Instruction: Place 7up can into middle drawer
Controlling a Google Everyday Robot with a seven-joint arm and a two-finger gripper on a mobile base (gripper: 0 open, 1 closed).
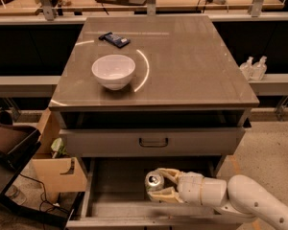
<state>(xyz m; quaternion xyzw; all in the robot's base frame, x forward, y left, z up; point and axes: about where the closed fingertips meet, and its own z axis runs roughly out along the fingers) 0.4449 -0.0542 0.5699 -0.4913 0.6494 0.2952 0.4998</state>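
The gripper reached in from the right, fingers clasped around the can, which sat inside the open drawer below the worktop's front edge. Whether it touched the floor was unclear. Release remained. Nothing blocked it: bowl and bar lay up top, toward the left edge.

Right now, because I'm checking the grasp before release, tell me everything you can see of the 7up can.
The 7up can is a small silver can with a shiny metal top facing up toward the camera; its side is mostly hidden. It stands roughly upright over the open middle drawer, about midway across it. The gripper, reaching in from the right, has its pale jaws closed on the can's sides. Whether its base touches the drawer floor cannot be seen.
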